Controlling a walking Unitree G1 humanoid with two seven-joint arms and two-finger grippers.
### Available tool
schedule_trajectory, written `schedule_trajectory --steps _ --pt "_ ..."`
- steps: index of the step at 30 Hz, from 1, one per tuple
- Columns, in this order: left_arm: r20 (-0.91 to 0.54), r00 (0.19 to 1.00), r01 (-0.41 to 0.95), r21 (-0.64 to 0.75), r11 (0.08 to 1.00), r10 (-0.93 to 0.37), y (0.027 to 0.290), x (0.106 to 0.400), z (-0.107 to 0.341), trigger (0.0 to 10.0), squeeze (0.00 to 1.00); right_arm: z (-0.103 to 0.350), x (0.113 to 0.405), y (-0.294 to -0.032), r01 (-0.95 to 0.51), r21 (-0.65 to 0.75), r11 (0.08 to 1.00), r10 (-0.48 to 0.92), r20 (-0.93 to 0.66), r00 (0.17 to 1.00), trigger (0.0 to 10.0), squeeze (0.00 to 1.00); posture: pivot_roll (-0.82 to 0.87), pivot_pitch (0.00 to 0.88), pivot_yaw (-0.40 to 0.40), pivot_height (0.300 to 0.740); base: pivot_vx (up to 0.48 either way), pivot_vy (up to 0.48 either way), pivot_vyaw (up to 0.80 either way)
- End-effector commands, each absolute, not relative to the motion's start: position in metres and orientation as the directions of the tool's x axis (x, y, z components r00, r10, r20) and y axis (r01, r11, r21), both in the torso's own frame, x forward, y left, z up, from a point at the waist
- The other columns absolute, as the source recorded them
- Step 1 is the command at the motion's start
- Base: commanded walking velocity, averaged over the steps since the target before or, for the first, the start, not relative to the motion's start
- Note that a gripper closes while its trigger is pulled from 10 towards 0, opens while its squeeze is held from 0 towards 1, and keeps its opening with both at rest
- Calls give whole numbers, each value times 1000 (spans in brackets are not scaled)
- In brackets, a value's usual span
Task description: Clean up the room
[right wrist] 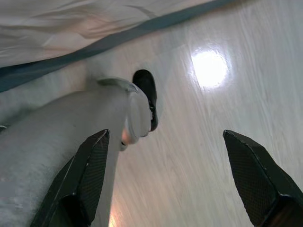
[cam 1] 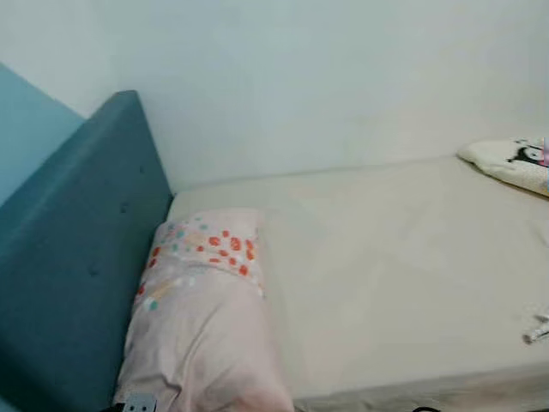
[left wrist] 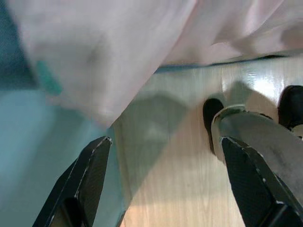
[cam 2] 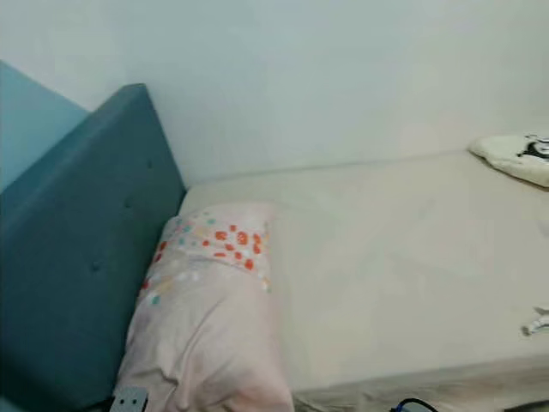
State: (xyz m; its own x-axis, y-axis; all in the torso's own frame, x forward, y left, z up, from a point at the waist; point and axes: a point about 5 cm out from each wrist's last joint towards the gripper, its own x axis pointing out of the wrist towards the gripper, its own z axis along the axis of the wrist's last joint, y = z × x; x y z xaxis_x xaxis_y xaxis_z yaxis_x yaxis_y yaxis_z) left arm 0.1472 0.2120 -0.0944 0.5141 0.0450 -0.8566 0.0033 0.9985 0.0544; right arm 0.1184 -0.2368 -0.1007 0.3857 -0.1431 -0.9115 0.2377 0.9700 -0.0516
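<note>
Left eye view looks down on a bed [cam 1: 386, 283] covered by a plain cream sheet, pushed against a white wall [cam 1: 343, 77] at its far side. A teal padded headboard [cam 1: 77, 249] rises along the robot's left, and a pink pillow [cam 1: 202, 318] lies lengthwise just beside it, touching the headboard along one edge; the pillow's far end carries a patch of orange, yellow and teal dots. At the far right corner of the mattress sits a white cushion [cam 1: 510, 161] with a small black cartoon print, well apart from the pillow. A small pale object [cam 1: 539, 330] rests near the right edge of the sheet, too small and blurred to identify. Left wrist view shows the left gripper [left wrist: 163, 175] hanging low beside the bed with its two black fingers spread wide and nothing between them; pink fabric [left wrist: 118, 52] hangs above it, and pale wooden floor [left wrist: 175, 189] lies beyond, along with the robot's grey leg and a black foot. Right wrist view shows the right gripper [right wrist: 165, 175] likewise spread apart and empty over the glossy wooden floor [right wrist: 213, 118], with a bright light reflection on the boards, the robot's grey leg [right wrist: 57, 137] alongside, and the cream sheet's hem above a teal bed base.
</note>
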Motion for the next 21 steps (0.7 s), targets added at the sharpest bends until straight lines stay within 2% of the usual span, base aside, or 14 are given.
schedule_trajectory --steps 1,9,16,21 --pt "-866 498 23 67 997 47 211 150 -94 10000 0 -104 112 -230 228 -45 973 -125 -928 351 10000 0 -70 29 69 740 0 -480 0" --pt "-862 507 35 52 998 27 205 158 -92 10000 0 -104 113 -231 239 -53 970 -139 -922 360 10000 0 -86 27 74 740 0 -480 0" --pt "-884 466 52 69 996 37 210 146 -97 10000 0 -93 138 -240 241 -51 969 -165 -861 480 10000 0 -96 25 81 740 0 -480 0" --pt "-887 460 46 75 996 45 212 144 -97 10000 0 -85 152 -245 224 -45 974 -160 -833 529 10000 0 -94 21 77 740 0 -480 175"
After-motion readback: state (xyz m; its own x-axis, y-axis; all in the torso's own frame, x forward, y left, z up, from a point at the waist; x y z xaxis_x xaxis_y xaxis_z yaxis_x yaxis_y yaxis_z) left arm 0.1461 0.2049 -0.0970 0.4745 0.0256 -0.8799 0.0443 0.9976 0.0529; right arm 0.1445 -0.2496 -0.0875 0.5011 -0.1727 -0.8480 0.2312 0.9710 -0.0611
